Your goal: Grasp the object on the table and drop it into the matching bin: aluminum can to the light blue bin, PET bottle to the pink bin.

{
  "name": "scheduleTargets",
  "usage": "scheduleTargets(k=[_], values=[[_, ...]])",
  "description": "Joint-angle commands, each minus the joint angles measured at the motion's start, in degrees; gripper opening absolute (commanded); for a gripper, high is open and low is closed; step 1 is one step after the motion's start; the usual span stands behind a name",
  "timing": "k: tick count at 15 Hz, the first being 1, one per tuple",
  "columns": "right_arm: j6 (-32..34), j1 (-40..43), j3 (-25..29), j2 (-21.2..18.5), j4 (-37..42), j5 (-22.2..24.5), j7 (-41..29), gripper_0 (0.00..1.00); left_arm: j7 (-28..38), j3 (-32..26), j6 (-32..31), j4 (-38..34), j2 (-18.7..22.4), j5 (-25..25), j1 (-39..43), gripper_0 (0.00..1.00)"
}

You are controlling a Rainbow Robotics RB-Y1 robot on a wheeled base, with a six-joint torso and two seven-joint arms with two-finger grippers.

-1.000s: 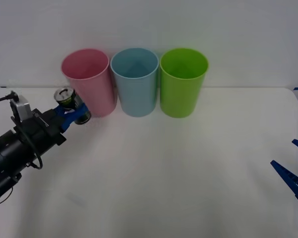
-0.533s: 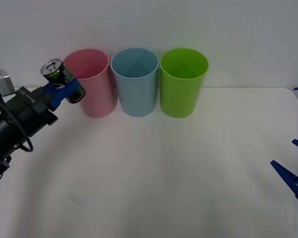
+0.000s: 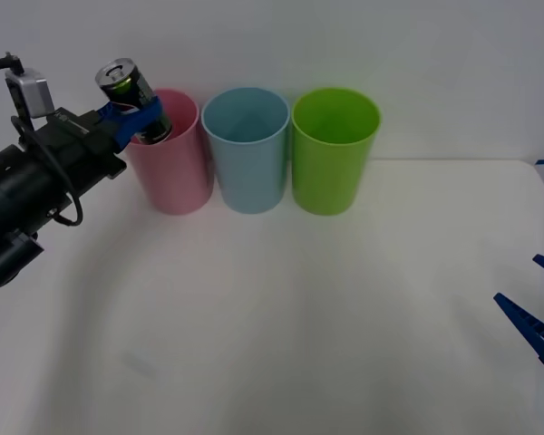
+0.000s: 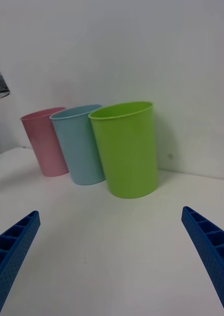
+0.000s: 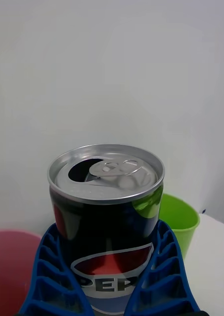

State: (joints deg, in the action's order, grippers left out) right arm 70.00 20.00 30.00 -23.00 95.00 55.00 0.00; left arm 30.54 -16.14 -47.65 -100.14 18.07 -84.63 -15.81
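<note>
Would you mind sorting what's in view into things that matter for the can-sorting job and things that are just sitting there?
Part of the job:
- aluminum can, held by the left hand above the pink bin's rim
- light blue bin, its target
- pink bin, for PET bottles
- table

Just there:
- lime green bin
- right hand, open, parked at the table's right edge

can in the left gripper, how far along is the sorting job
Done: the can is off the table, clamped in the left gripper. In hand: it hangs tilted above the near rim of the pink bin, one bin short of its target. Left: carry it over the light blue bin and let go. The right gripper waits open at the table's right edge.
</note>
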Motion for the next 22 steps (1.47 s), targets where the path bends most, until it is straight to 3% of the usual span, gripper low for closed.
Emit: scheduleTargets(k=[1, 9, 15, 22], values=[[0.0, 0.0, 0.0, 0.0, 0.0, 0.0, 0.0, 1.0, -0.22, 0.76, 0.1, 6.53, -0.06, -3.27, -6.69, 0.0], [0.0, 0.0, 0.0, 0.0, 0.0, 0.0, 0.0, 1.0, -2.42, 4.19, 6.7, 22.18, -2.34, -11.44, -20.75, 0.0], [0.0, 0.0, 0.0, 0.0, 0.0, 0.0, 0.0, 1.0, -2.86, 4.19, 11.62, 24.11, -7.88, -20.14, -24.97, 0.0], [0.0, 0.0, 0.0, 0.0, 0.0, 0.0, 0.0, 1.0, -2.59, 7.18, 15.13, 24.37, -9.46, -25.77, -26.64, 0.0]])
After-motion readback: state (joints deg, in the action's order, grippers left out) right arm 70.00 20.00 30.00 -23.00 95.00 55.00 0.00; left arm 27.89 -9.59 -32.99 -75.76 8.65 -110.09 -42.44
